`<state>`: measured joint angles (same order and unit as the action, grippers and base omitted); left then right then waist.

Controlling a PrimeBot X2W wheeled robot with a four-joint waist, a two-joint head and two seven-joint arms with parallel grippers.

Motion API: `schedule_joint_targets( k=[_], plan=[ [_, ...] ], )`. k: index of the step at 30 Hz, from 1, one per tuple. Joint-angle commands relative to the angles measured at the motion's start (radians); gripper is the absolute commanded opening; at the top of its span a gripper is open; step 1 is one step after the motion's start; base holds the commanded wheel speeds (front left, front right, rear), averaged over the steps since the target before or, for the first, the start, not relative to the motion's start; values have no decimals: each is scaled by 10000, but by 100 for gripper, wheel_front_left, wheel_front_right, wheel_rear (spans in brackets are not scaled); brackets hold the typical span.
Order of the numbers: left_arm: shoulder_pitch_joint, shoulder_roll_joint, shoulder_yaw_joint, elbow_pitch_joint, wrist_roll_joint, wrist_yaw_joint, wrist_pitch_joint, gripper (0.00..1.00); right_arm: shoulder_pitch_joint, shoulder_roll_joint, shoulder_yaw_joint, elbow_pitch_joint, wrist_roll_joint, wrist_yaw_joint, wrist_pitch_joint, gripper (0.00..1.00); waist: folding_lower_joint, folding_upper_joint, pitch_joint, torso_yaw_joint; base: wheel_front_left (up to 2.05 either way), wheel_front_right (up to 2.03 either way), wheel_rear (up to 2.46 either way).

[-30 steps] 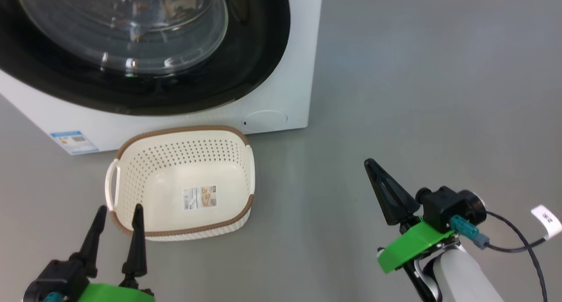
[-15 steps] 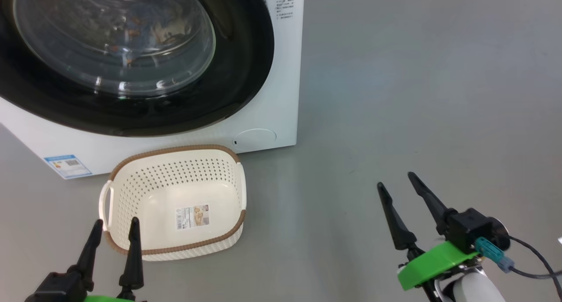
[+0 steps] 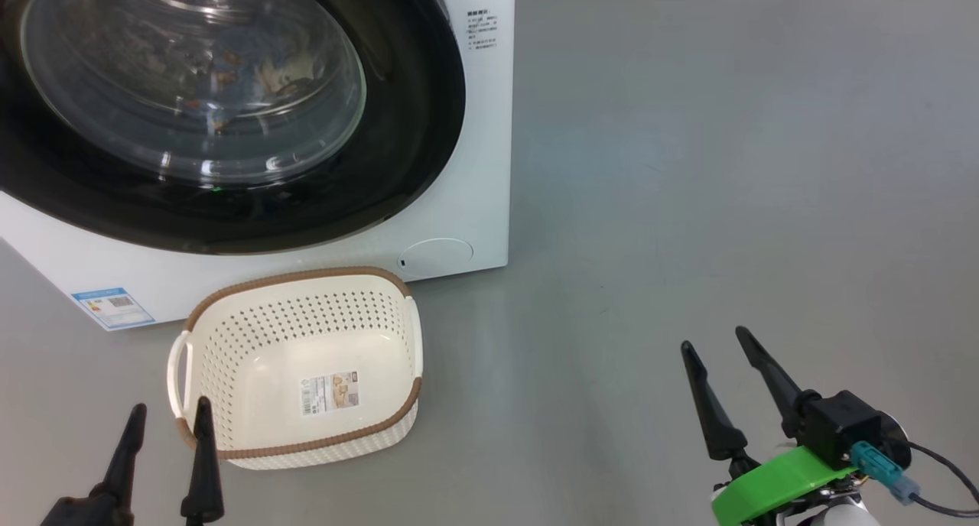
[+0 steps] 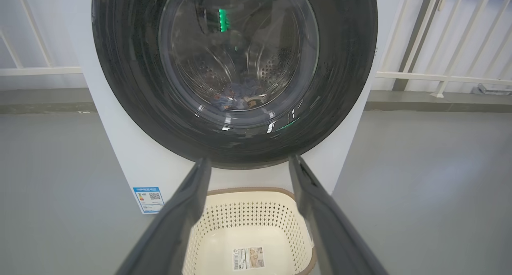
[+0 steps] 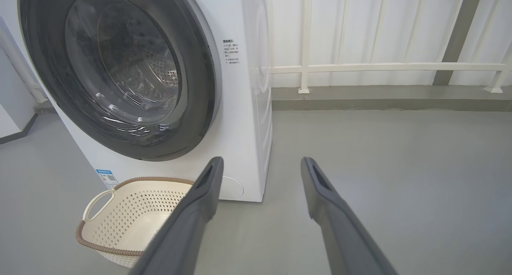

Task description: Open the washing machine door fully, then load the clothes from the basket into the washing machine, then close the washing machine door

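1. Against the front of the washing machine (image 3: 478, 205), the washing machine door (image 3: 405, 128) is sitting shut, its black rim flush with the white panel.
2. Through that door, the clothes (image 4: 240, 98) are lying low in the drum (image 4: 276, 67) (dim, bluish with orange specks).
3. The basket (image 3: 298, 280) is standing on the grey floor (image 3: 688, 167) just before the machine, its label (image 3: 330, 392) showing on its bare bottom.
4. The left gripper (image 3: 170, 405) is hovering at the basket's near left corner, jaws spread, holding nothing.
5. The right gripper (image 3: 713, 339) is hanging well right of the basket, jaws likewise spread.
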<state>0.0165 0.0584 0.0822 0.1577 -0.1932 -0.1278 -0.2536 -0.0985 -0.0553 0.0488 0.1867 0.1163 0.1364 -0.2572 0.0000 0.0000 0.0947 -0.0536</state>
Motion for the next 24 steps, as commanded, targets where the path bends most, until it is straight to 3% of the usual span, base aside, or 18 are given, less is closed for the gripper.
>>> schedule_joint_targets(
  k=[1,24],
  plan=[
    [-30,74,398,-296,164,-29,-82,100,6,50,134,-305,68,-57,-45,100,0,0,-9,9,0,0,0],
    [266,-75,497,-303,246,-29,-82,100,467,50,-120,-439,301,-57,-45,100,0,0,-227,104,0,0,0]
  ],
)
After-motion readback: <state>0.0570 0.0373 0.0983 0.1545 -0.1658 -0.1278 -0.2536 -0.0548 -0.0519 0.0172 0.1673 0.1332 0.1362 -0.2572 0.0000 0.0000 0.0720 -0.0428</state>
